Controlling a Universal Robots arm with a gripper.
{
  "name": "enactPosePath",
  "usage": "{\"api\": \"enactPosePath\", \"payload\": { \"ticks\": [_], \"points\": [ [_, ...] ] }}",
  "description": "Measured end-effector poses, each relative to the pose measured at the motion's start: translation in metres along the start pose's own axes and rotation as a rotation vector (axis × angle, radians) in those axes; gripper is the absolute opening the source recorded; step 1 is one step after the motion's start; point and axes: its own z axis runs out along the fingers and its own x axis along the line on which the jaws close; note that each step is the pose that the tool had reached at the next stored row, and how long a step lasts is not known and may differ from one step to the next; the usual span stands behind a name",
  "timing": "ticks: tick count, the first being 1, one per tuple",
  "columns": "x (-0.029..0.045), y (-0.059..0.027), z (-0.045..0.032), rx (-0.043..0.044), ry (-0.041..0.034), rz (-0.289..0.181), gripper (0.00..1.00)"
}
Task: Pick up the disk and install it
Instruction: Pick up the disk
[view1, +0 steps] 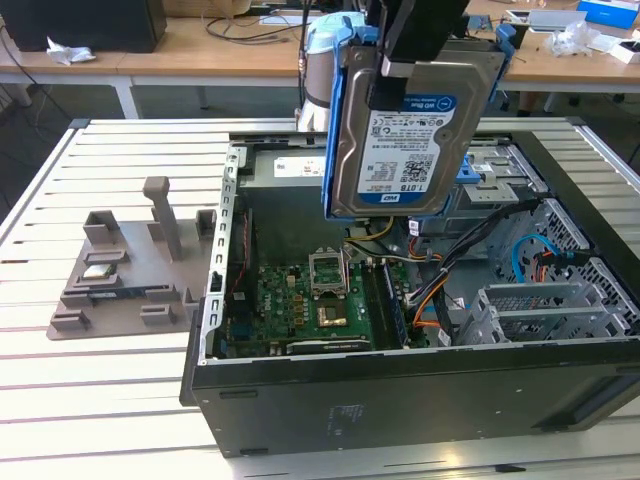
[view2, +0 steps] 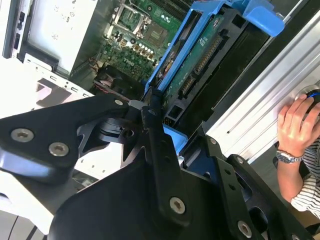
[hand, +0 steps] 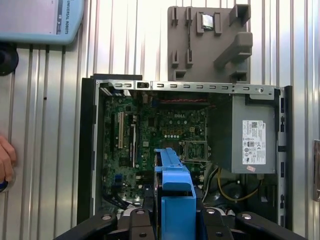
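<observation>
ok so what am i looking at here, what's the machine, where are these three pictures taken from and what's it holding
It is one robot arm with a gripper, a kind of clamp. The exterior view comes from a camera standing off the arm; both wrist views come from cameras riding on the arm. The gripper is shut on the disk, a hard drive in a blue carrier frame, held upright above an open computer case. Inside lie the green motherboard and, in the first wrist view, a grey power supply. The case rests on a slatted metal table, beside a grey parts holder. A person's hand shows beside the table in the second wrist view.
</observation>
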Motion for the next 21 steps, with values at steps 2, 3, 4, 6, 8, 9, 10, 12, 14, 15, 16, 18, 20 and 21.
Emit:
{"api": "enactPosePath", "payload": {
  "ticks": [2, 3, 4, 6, 8, 9, 10, 12, 14, 15, 16, 18, 20, 21],
  "points": [
    [0.0001, -0.0051, -0.0002, 0.0000, 0.0000, 0.000, 0.37],
    [0.0002, -0.0067, -0.0003, 0.0000, 0.0000, 0.000, 0.37],
    [0.0002, -0.0095, -0.0005, 0.0000, 0.0000, 0.000, 0.37],
    [0.0004, -0.0157, -0.0008, 0.0000, -0.0001, 0.000, 0.37],
    [0.0005, -0.0235, -0.0012, -0.0001, 0.0000, 0.000, 0.37],
    [0.0006, -0.0268, -0.0014, -0.0001, 0.0000, 0.000, 0.37],
    [0.0008, -0.0314, -0.0015, -0.0001, -0.0001, 0.000, 0.37],
    [0.0009, -0.0360, -0.0018, -0.0002, 0.0001, 0.000, 0.37],
    [0.0010, -0.0402, -0.0019, -0.0002, -0.0001, 0.000, 0.37],
    [0.0012, -0.0444, -0.0021, -0.0002, 0.0000, 0.000, 0.37],
    [0.0012, -0.0473, -0.0022, -0.0002, -0.0001, 0.000, 0.37],
    [0.0015, -0.0574, -0.0027, -0.0003, 0.0000, 0.000, 0.37],
    [0.0019, -0.0686, -0.0031, -0.0004, -0.0001, 0.000, 0.37],
    [0.0019, -0.0722, -0.0033, -0.0006, 0.0000, 0.000, 0.37]
  ]
}}
